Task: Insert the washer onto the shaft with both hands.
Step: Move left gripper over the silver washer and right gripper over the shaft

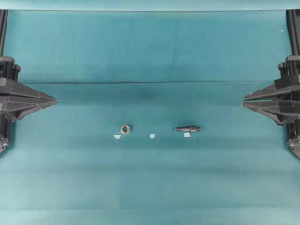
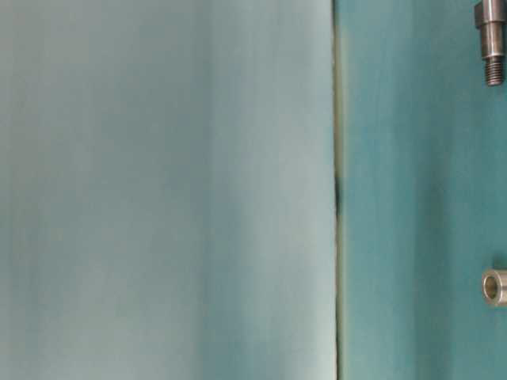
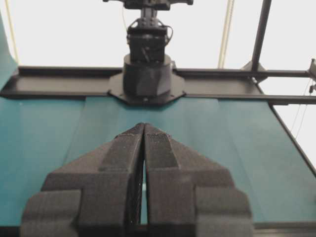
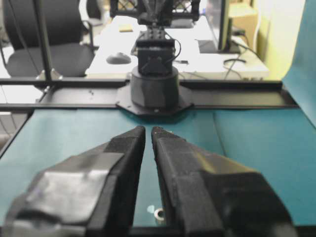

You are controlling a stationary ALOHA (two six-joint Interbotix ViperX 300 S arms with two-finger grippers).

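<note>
The washer (image 1: 125,128), a short brownish tube, stands on end on the teal mat left of centre, and it also shows at the right edge of the table-level view (image 2: 495,286). The shaft (image 1: 188,128), a dark stepped rod, lies on its side right of centre (image 2: 491,39). My left gripper (image 1: 55,100) hovers at the far left, shut and empty (image 3: 143,126). At the far right is my right gripper (image 1: 244,102), its fingers nearly touching with nothing between them (image 4: 148,130). Low between its fingers a small round metal part (image 4: 158,214) shows; I cannot tell which one.
Three pale tape scraps lie on the mat: one by the washer (image 1: 117,136), one midway (image 1: 152,136), one under the shaft (image 1: 187,135). Black frame rails run along both side edges. Each wrist view shows the other arm's base (image 3: 147,74) (image 4: 155,84).
</note>
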